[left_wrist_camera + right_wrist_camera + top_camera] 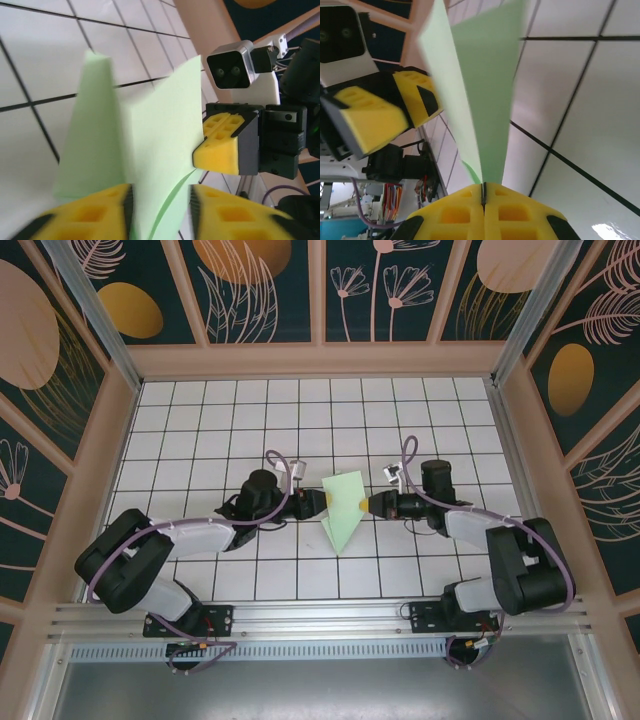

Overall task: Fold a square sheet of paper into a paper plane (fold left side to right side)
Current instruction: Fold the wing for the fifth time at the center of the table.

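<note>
Pinching the part-folded paper sheet (pixel 343 512) upright, the right gripper (pixel 483 192) is clamped shut; the left gripper (pixel 161 197) straddles it, jaws parted (mid-fold regrasp, likely); next, press the crease flat.

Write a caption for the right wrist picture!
Right claw pinches the folded mint-green paper while the left claw sits open beside it.

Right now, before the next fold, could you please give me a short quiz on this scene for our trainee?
1. True or false: the green paper sits between the two grippers.
2. Which gripper is pinching the paper? A) left gripper B) right gripper C) neither
3. Fill in: the left gripper's jaws stand ____ on either side of the paper.
Key: 1 true; 2 B, its fingers are closed on the paper's edge; 3 open.
</note>
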Action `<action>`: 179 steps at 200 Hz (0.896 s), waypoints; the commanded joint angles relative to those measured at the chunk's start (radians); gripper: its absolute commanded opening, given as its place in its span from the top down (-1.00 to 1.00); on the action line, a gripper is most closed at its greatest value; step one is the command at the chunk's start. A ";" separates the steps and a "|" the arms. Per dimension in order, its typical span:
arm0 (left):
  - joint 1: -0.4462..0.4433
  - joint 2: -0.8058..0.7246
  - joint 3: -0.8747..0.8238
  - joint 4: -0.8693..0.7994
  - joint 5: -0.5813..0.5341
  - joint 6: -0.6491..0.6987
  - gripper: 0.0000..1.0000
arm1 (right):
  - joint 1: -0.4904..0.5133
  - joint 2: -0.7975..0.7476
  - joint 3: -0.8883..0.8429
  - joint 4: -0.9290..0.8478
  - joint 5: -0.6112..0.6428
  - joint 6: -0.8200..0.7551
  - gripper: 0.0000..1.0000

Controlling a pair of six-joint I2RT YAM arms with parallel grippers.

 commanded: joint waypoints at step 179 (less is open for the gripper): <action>-0.347 0.052 0.213 -0.497 -0.428 0.029 -0.25 | 0.102 0.063 0.179 -0.295 0.238 0.244 1.00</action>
